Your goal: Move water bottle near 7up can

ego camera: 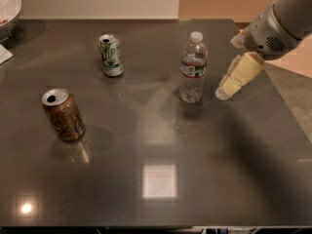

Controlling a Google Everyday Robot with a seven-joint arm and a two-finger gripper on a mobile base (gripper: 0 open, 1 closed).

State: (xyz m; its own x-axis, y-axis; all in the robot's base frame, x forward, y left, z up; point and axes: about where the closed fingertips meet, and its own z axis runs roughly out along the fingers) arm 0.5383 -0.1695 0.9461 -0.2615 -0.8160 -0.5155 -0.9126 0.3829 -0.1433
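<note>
The tool (pixel 224 92) is held just at the water bottle's (pixel 193 70) 3 o'clock, not touching it; it is apart.

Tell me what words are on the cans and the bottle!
No text can be read for sure.
7up can: green markings, too small to read.
Water bottle: label band, too small to read.
Brown can: nothing readable.
Gripper, just right of the bottle: no writing visible.

dim warm light | square glare on table (pixel 219 189) | jaws right of water bottle (pixel 193 67) cast shadow
</note>
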